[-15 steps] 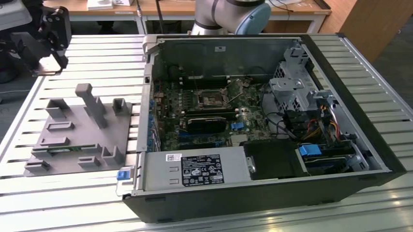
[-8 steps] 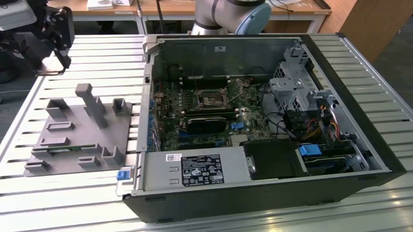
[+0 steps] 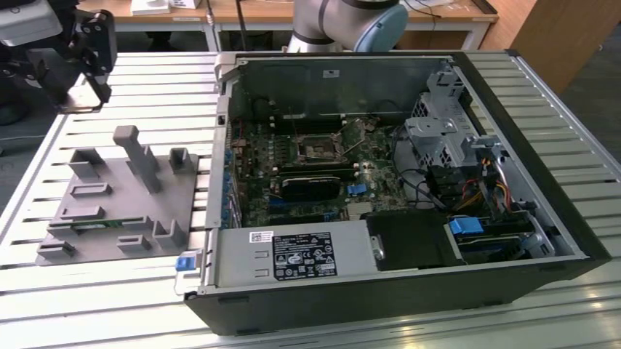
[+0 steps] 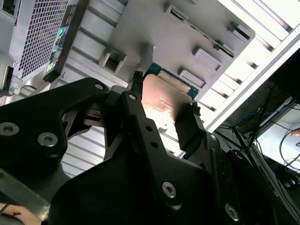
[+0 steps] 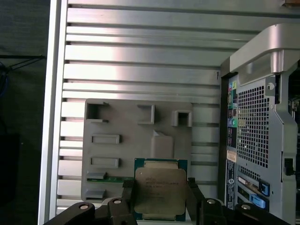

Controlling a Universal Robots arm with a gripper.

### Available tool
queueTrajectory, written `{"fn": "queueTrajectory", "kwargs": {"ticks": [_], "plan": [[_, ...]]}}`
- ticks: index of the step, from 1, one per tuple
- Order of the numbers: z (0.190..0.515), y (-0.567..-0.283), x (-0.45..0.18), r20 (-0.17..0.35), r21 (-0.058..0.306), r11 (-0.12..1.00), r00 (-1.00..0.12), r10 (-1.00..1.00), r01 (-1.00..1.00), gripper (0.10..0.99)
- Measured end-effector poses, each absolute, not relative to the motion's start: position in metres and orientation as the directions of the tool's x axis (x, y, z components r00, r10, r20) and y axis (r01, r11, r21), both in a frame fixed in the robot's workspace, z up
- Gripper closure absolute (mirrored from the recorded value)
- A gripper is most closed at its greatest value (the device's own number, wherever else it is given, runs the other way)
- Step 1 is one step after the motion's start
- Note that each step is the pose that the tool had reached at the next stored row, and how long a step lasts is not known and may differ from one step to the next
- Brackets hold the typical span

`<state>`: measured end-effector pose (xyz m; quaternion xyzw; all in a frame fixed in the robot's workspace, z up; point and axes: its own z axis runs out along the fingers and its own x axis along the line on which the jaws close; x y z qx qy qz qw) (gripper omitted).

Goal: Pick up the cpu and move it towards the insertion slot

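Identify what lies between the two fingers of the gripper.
The cpu, silvery top showing, sits clamped in the gripper, seen in both wrist views, with the grey fixture beyond it.

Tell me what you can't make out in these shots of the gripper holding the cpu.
cpu: underside turned away from both wrist views.
Grey fixture: the part behind the cpu is covered by it in the first wrist view.
Motherboard socket: pins and latch too small in the exterior view.
Gripper: pad contact with the cpu's edges is shadowed in the second wrist view.

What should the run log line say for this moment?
gripper: shut on cpu | cpu: airborne, clear of grey fixture | computer case: open
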<state>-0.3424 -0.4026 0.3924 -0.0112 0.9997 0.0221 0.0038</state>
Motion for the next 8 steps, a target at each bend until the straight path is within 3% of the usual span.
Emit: {"fn": "queueTrajectory", "kwargs": {"ticks": [8], "plan": [[0.3925, -0.4025, -0.3373, -0.008, 0.044, 0.999, -1.000, -0.022, -0.022, 0.561]]}}
